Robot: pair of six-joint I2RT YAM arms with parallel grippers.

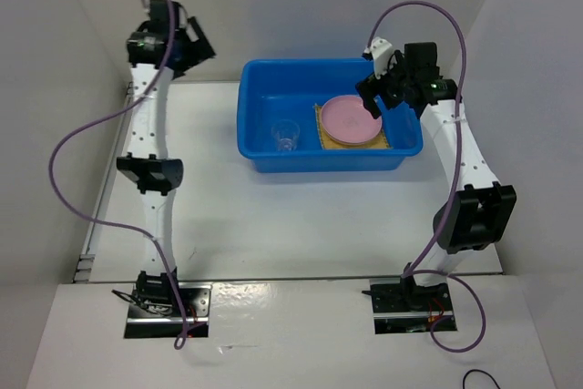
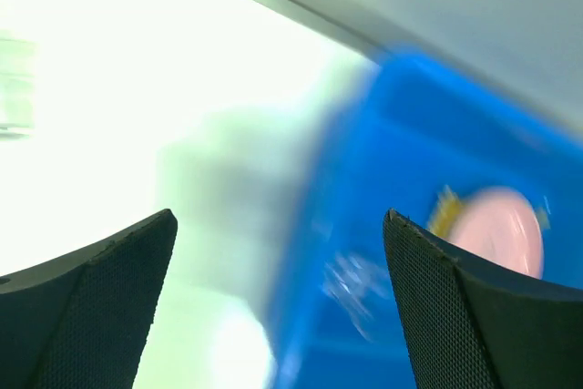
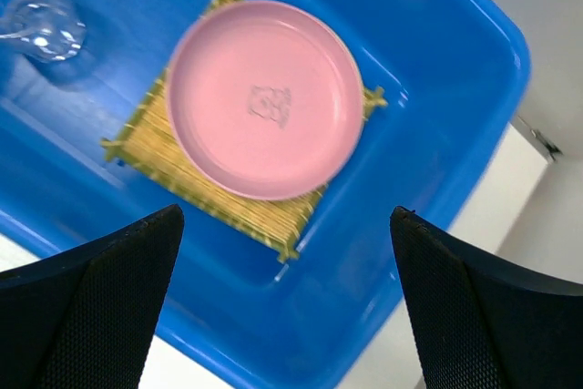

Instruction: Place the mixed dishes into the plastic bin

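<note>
The blue plastic bin [image 1: 319, 161] stands at the back middle of the table. In it the pink plate [image 1: 350, 119] lies on the bamboo mat [image 1: 321, 138], with one clear glass cup [image 1: 286, 136] to their left. My right gripper [image 1: 381, 90] hovers open and empty above the bin's right end. Its wrist view shows the plate [image 3: 266, 97], mat [image 3: 155, 148], cup [image 3: 36, 15] and bin wall [image 3: 437, 88] below the open gripper [image 3: 287, 316]. My left gripper [image 1: 196, 47] is raised at the far left, open and empty [image 2: 282, 316]. Its blurred view shows the bin [image 2: 410, 125]. The tan-orange plate and a second cup are not visible.
White enclosure walls rise close behind and beside the table. Purple cables loop from both arms. A metal strip [image 1: 100, 216] runs along the table's left edge. A blurred pale object [image 2: 14, 88] sits at the left wrist view's left edge.
</note>
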